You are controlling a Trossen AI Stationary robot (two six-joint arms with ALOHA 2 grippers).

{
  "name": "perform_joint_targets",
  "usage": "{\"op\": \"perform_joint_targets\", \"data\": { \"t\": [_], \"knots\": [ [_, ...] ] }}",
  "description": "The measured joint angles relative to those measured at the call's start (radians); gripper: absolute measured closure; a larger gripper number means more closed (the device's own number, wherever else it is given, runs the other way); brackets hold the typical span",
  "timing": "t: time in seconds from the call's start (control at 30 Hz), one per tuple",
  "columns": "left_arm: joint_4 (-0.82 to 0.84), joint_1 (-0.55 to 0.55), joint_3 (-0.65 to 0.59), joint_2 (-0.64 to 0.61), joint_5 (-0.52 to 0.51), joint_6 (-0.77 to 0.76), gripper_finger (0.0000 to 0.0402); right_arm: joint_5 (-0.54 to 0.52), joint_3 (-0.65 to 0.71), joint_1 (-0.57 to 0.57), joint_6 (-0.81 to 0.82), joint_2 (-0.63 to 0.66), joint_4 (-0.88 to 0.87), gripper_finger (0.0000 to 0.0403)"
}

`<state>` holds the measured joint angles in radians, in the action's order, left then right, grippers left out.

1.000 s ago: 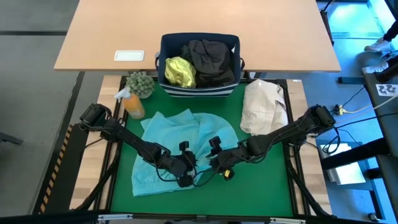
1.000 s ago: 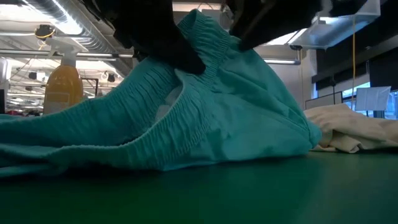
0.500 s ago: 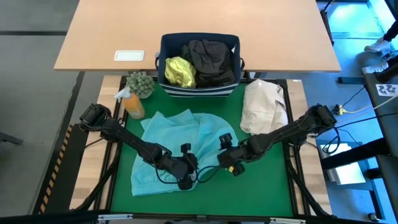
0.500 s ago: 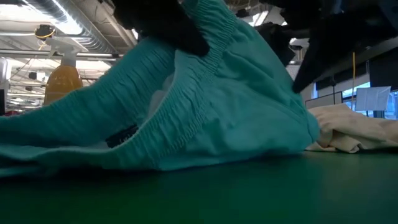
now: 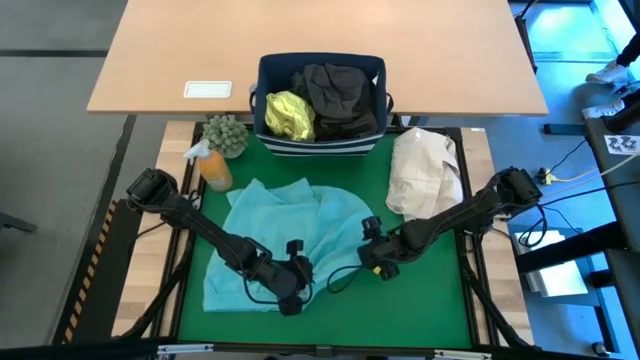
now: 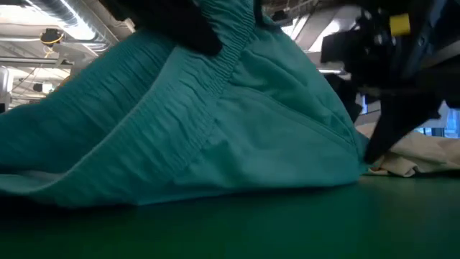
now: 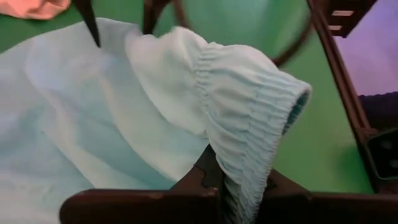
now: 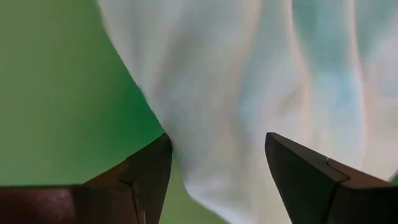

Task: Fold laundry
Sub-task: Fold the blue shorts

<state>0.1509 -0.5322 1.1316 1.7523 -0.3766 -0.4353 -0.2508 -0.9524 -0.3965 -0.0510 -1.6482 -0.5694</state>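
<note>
A turquoise garment with an elastic waistband lies spread on the green mat. My left gripper is at its near edge, shut on the waistband and holding that part raised. My right gripper stands open and low at the garment's right edge. In the right wrist view its fingers straddle that edge. A yellow-green shirt and dark garments lie in the navy bin. My left gripper pinches the gathered elastic waistband between its two fingers, coming from the near left and slanting down. The band is lifted off the mat. The cloth slopes down from it, and the rest of the garment lies on the mat. Whether my right gripper touches the cloth, I cannot tell.
A cream cloth bundle lies on the mat's right side, close behind the right arm. An orange spray bottle and a small plant stand at the far left corner. Bare mat lies along the near edge.
My right gripper has left the raised waistband, moving right and down to the garment's right edge while tipping more steeply downward. My left gripper has drawn the waistband up and toward the near left. The cloth under it now slopes wider to the left.
</note>
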Motion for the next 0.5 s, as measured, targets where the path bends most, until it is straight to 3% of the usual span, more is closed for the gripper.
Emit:
{"op": "perform_joint_targets", "data": {
  "t": [0.13, 0.33, 0.5],
  "knots": [
    [0.000, -0.021, 0.000, 0.000, 0.006, -0.007, 0.0395, -0.026, 0.072, 0.000, 0.018, 0.000, 0.042, 0.0148],
    [0.002, -0.046, 0.000, -0.031, 0.009, -0.035, 0.0395, -0.098, 0.178, -0.001, -0.045, 0.006, 0.249, 0.0148],
    [0.000, -0.081, 0.001, -0.083, -0.003, -0.036, 0.0395, -0.197, 0.204, -0.002, -0.087, 0.002, 0.324, 0.0166]
  ]
}}
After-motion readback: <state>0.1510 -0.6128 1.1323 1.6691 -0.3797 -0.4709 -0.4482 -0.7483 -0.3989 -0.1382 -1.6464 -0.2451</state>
